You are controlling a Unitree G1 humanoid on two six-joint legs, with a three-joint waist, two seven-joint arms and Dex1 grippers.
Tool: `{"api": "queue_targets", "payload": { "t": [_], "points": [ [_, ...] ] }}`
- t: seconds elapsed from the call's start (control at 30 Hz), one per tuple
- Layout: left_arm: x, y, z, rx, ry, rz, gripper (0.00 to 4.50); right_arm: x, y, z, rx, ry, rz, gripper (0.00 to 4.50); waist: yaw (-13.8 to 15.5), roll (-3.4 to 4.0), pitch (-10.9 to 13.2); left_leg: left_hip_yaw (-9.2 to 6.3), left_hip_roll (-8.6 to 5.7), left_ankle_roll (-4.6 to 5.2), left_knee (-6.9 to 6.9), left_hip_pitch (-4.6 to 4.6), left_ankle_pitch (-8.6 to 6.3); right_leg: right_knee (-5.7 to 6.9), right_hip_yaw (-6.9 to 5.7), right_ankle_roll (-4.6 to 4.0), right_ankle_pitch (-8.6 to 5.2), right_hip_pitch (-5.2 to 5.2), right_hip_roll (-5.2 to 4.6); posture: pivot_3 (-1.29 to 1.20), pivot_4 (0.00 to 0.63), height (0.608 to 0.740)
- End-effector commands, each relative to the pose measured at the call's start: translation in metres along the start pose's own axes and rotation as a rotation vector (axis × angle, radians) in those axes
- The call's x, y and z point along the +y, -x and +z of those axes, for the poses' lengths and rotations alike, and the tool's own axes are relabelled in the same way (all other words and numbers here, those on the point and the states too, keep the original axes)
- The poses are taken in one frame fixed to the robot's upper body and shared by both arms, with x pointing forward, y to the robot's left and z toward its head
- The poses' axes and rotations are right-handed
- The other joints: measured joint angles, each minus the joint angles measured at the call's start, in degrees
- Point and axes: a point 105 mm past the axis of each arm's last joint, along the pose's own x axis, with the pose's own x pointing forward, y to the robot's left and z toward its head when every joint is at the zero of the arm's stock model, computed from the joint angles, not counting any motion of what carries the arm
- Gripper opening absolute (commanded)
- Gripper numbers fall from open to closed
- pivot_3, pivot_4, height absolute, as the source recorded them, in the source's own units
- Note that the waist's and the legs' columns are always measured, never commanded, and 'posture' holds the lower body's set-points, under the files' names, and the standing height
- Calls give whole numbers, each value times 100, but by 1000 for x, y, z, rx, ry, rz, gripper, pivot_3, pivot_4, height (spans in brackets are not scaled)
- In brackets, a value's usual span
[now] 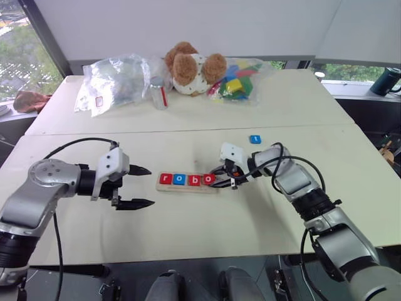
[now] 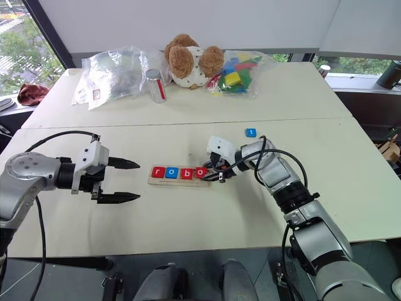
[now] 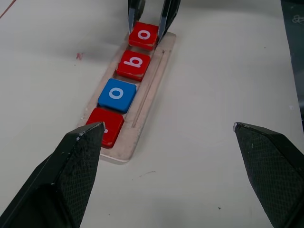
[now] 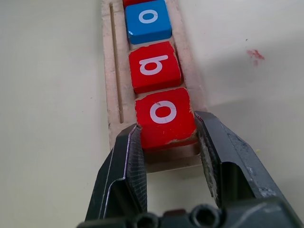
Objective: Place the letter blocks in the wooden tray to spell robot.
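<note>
Head views, tray: I see the long pale wooden tray [image 1: 188, 182] lying on the cream table [image 1: 188, 232] between my two arms, holding four letter tiles that read r, o, b, o.
Head views, loose tile: the small blue square "t" tile [image 1: 255, 139] sits on the table well apart, beyond my right arm.
Head views, left gripper [image 1: 141, 186]: just beside the tray's "r" end, fingers spread wide, holding nothing.
Left wrist view: my black fingers [image 3: 71, 175] flank the near end; the blue "o" tile [image 3: 117, 94] lies second.
Right wrist view, right gripper [image 4: 167, 142]: clamped on the red "o" tile [image 4: 165, 117], which sits in the tray's fourth place beside the red "b" tile [image 4: 155, 66].
</note>
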Motion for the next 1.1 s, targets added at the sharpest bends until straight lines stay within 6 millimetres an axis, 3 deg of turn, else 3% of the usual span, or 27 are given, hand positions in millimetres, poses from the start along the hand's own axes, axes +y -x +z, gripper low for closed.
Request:
{"api": "queue_targets", "payload": {
  "t": [0.03,0.77,1.0,1.1],
  "points": [
    [2,4,11,-34,-35,23,4500,-3,-4,9,-16,39,-4,1121,-3,0,0,0,0,0,0,0,0,0,0,0,0,0,0,0,150,740],
    [15,2,7,-55,-45,105,4500,1,-17,21,-45,46,21,1121,-7,0,0,0,0,-6,0,0,3,0,-1,0,0,0,1,0,150,740],
    [24,2,4,-63,-39,137,4500,-3,-10,32,-94,28,1,4431,-4,0,0,0,0,-9,0,0,5,0,-1,0,0,0,1,0,150,740],
    [27,1,2,-64,-35,144,4500,-5,-3,44,-149,5,-10,4431,-3,0,0,0,0,-8,0,0,5,0,-1,0,0,-1,1,0,150,740]
  ]
}}
